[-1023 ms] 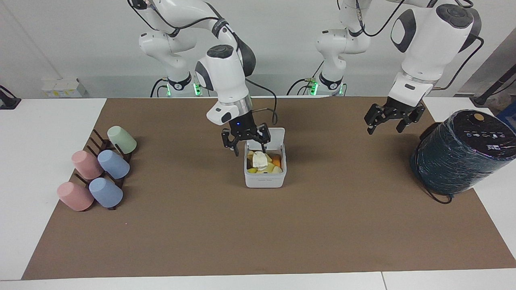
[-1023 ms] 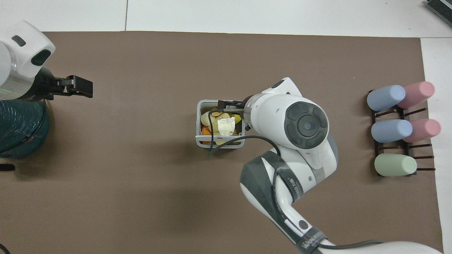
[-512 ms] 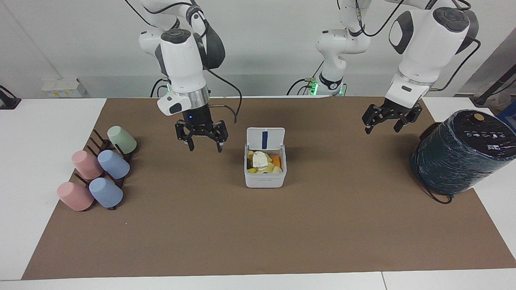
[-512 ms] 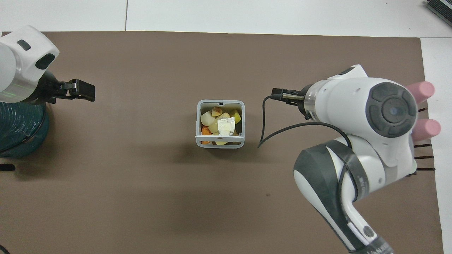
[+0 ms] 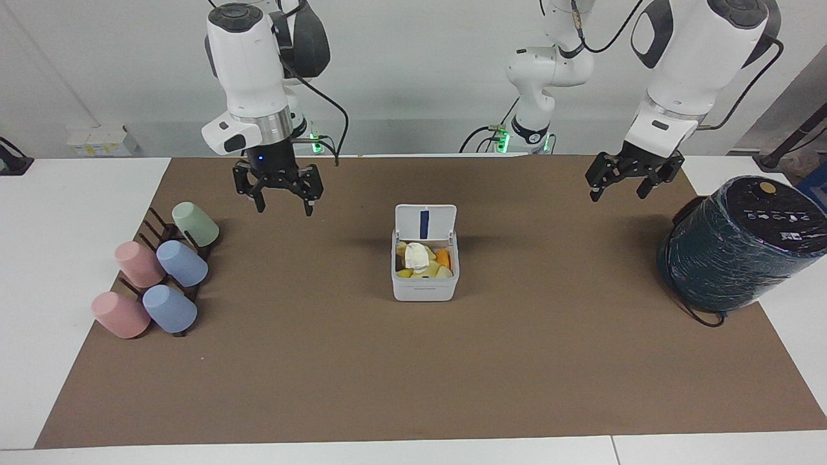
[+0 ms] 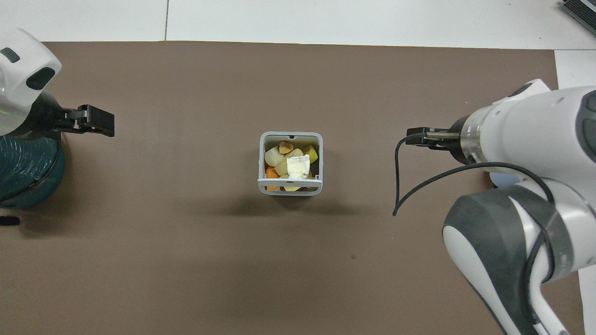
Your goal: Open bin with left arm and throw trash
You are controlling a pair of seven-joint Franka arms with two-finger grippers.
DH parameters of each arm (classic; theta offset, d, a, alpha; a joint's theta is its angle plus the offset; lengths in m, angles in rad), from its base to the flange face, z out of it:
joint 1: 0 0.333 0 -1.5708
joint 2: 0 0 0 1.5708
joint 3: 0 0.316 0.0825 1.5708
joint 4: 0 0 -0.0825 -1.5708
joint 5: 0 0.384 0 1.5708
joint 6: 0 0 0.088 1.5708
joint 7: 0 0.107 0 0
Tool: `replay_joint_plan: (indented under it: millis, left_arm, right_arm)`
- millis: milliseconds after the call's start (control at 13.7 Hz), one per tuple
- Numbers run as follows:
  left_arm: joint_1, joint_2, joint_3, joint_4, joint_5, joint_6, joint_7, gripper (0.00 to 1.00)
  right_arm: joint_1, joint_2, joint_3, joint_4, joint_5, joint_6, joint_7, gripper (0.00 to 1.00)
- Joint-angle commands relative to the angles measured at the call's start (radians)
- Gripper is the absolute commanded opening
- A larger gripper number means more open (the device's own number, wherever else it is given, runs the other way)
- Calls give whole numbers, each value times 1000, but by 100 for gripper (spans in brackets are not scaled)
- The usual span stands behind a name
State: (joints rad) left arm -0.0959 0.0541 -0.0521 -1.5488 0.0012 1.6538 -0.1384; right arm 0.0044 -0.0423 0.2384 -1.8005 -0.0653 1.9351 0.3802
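Standing open mid-mat, the small white square plastic bin [image 5: 424, 271] holds the pale lumps of trash [image 5: 421, 258]. The empty right gripper [image 5: 280, 194], fingers spread, hangs nearer it than the spread left gripper [image 5: 625, 182], which waits.

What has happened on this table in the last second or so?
The right gripper, open and empty, has pulled away from over the small white plastic bin toward the right arm's end. The left gripper rose slightly. The bin stays open, white paper wad inside.
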Motion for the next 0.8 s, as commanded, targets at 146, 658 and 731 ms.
replay_joint_plan:
  millis: [146, 658, 731]
  left_arm:
    - [21, -11, 0, 1, 6, -23, 49, 100]
    - [21, -16, 0, -14, 5, -9, 54, 100]
    - [21, -16, 0, -14, 5, -6, 54, 100]
  right_arm:
    - [-49, 12, -2, 56, 5, -59, -76, 100]
    - [-96, 67, -54, 239, 12, -234, -84, 100]
    - [-106, 70, -54, 245, 12, -241, -84, 100]
